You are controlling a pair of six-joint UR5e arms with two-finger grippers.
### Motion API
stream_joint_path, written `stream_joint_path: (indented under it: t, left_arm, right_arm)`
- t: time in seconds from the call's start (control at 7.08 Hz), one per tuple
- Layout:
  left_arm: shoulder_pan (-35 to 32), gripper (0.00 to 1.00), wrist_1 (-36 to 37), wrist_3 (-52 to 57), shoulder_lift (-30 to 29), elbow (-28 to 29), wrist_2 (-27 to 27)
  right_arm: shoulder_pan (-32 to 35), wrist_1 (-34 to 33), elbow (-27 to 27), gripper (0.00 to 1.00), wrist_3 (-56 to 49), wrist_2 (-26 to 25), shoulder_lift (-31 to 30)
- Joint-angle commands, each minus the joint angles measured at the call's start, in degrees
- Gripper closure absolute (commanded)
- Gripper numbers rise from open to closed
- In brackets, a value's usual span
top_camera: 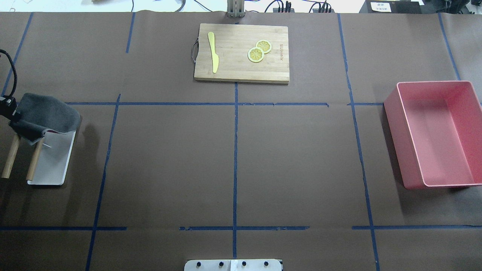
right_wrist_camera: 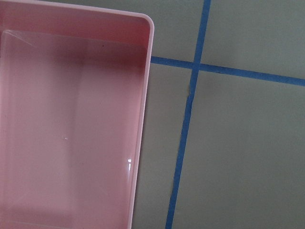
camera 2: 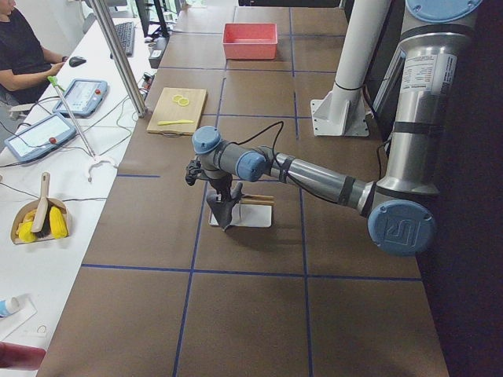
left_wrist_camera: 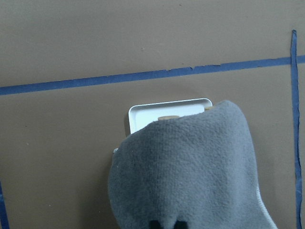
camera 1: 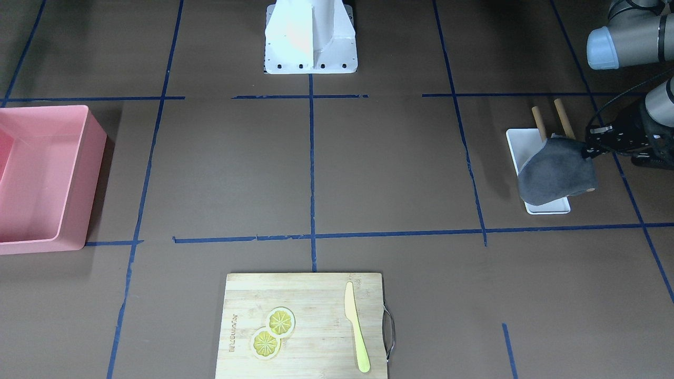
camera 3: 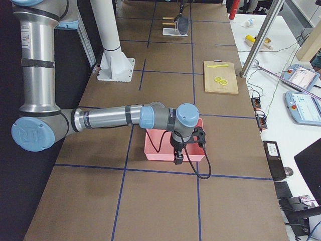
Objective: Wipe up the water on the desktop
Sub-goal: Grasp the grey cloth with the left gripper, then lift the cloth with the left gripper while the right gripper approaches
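Observation:
The desktop (camera 1: 389, 168) is dark brown with blue tape lines; I can make out no water on it. My left gripper (camera 1: 587, 150) is shut on a grey cloth (camera 1: 555, 171) and holds it hanging just above a white tray (camera 1: 526, 147) at the robot's far left. The cloth fills the lower half of the left wrist view (left_wrist_camera: 190, 171), with the tray (left_wrist_camera: 167, 109) behind it. My right gripper (camera 3: 178, 158) hangs beside a pink bin (camera 3: 165, 153). It shows only in the exterior right view, so I cannot tell if it is open or shut.
Two wooden sticks (camera 1: 563, 118) are held up above the tray's robot-side end. The pink bin (top_camera: 393, 143) stands at the robot's right, empty inside. A bamboo cutting board (top_camera: 233, 67) at the far middle holds a yellow knife (top_camera: 213, 52) and two lemon slices (top_camera: 259, 51).

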Motion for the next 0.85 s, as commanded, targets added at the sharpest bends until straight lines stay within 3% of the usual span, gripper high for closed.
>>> stream_joint_path:
  t: [0.0,0.28,0.56,0.71]
  left_arm:
    - [0.0,1.0,0.57,-0.17,-0.18,-1.54,-3.73]
    - [-0.26,1.0,0.66,-10.55,-3.84,-5.31,-6.82]
    - [0.7,1.0,0.57,-24.96,-12.43,-6.12,-8.57]
    - [4.62,1.0,0.22,-31.74,-15.79,-6.21,-8.24]
  right_arm:
    - [0.0,0.07,0.43,0.0,0.0,0.44,0.0]
    - [0.0,3.3,0.25,0.0,-0.26,4.03,0.0]
    - [-2.27,4.37,0.61,0.0,0.17,4.13,0.0]
    - [-3.16,4.46,0.96,0.0,0.18,4.13,0.09]
